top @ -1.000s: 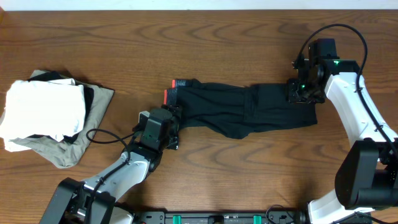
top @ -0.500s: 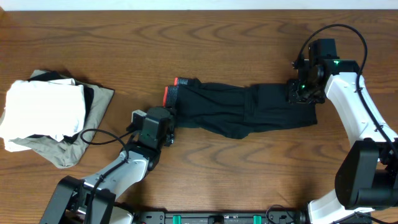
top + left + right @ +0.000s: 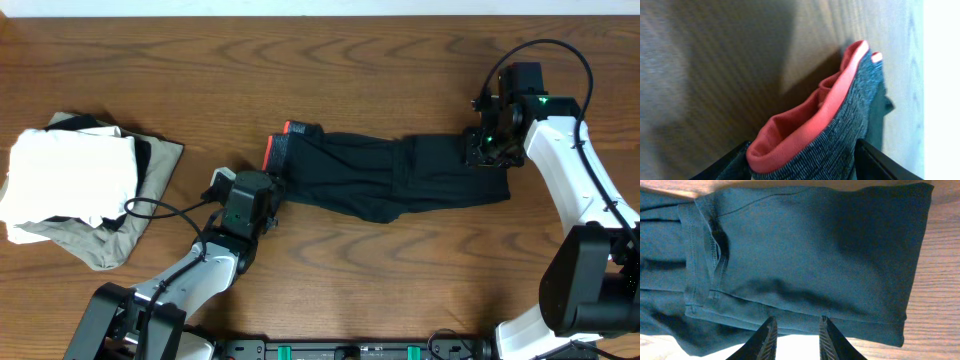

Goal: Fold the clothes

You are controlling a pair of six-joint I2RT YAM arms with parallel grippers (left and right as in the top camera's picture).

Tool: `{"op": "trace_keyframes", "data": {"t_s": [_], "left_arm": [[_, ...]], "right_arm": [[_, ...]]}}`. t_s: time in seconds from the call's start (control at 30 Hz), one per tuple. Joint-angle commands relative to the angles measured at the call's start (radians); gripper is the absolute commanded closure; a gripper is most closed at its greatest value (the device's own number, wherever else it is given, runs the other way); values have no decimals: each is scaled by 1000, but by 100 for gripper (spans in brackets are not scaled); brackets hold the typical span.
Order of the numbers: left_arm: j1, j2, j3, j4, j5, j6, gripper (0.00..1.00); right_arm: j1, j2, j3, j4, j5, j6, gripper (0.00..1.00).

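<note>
We find the leggings [image 3: 400, 180] lying lengthwise across the middle of the table [image 3: 350, 60], with the waistband [image 3: 840, 130] at the left. The left gripper [image 3: 800, 165] is released, its jaws spread either side of the waistband. The right gripper [image 3: 797, 325] sits over the leggings' right end, its fingers narrowly apart; we cannot tell whether it grips.

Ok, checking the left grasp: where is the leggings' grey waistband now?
Overhead, the waistband lies left of table centre at the leggings' left end; the left wrist view shows it between the left pincer's fingers.
</note>
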Motion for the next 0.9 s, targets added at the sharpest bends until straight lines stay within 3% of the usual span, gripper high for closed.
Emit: {"op": "trace_keyframes", "data": {"t_s": [0.0, 0.57, 0.63, 0.67, 0.73, 0.87], "left_arm": [[5, 10, -6, -26, -11, 40, 36], [3, 42, -6, -14, 71, -2, 36], [5, 53, -6, 6, 62, 5, 49], [6, 55, -6, 15, 46, 22, 68], [6, 53, -6, 28, 12, 65, 94], [15, 51, -6, 80, -4, 168, 94]], "right_arm": [[-4, 5, -1, -2, 5, -18, 73], [-4, 5, -1, -6, 5, -18, 74], [-4, 5, -1, -6, 5, -18, 74], [-4, 5, -1, -8, 5, -18, 74], [-4, 5, -1, -11, 5, -18, 74], [-5, 5, -1, -16, 5, -18, 74]]}}
